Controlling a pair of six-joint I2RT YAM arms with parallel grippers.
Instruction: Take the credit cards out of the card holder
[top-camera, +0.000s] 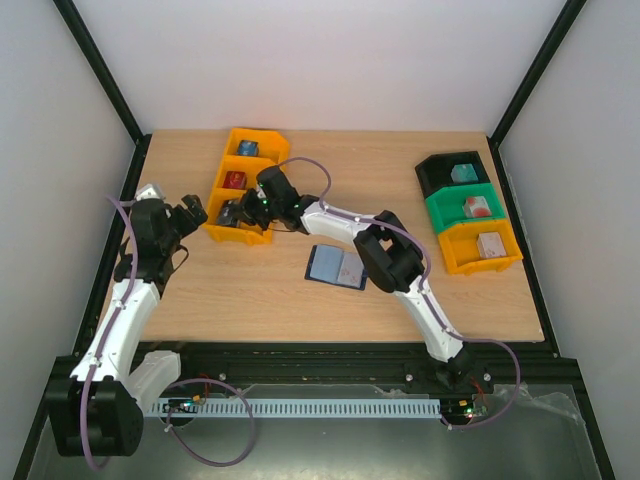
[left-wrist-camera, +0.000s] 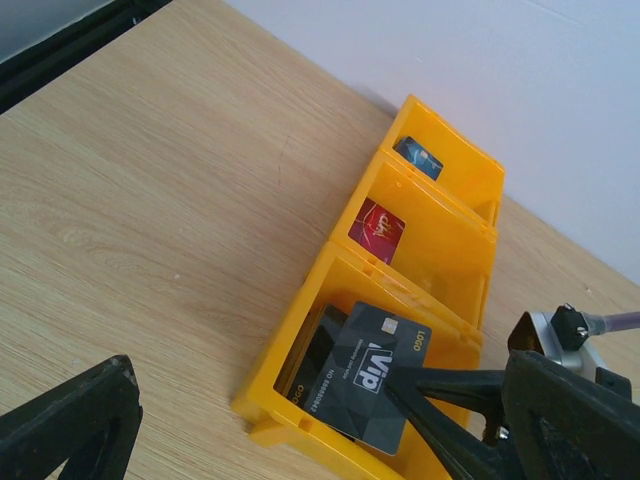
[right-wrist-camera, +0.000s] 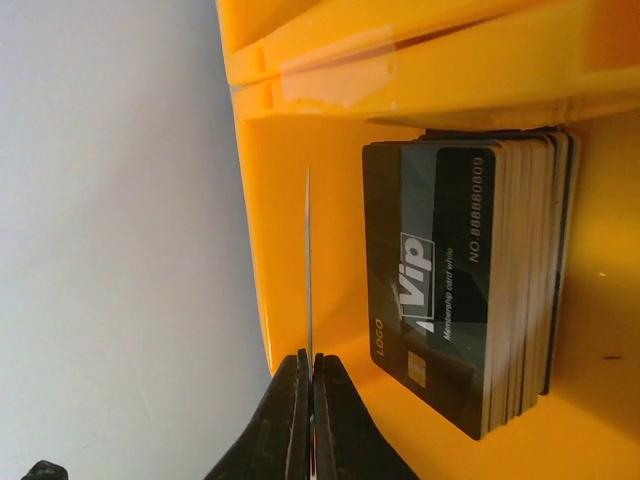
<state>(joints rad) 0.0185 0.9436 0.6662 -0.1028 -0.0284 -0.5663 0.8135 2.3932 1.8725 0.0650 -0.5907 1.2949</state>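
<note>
Wooden table (top-camera: 200, 300), white-walled cell: card removal, well advanced.
Card holder (top-camera: 335, 267) lies open mid-table, well apart from both my grippers; whether any cards remain inside I cannot tell. Yellow bin (left-wrist-camera: 300, 330) holds a blue card (left-wrist-camera: 418, 158), a red card (left-wrist-camera: 378, 228) and a dark stack (right-wrist-camera: 520, 280). My right gripper (right-wrist-camera: 310, 362) pinches one dark card (left-wrist-camera: 365, 372) over the stack's compartment, not yet released. My left gripper (top-camera: 190, 213) stands spread wide, empty.

Bright even light, soft shadows, glare on yellow bin (right-wrist-camera: 330, 80), left pincer (left-wrist-camera: 320, 400) blurred
</note>
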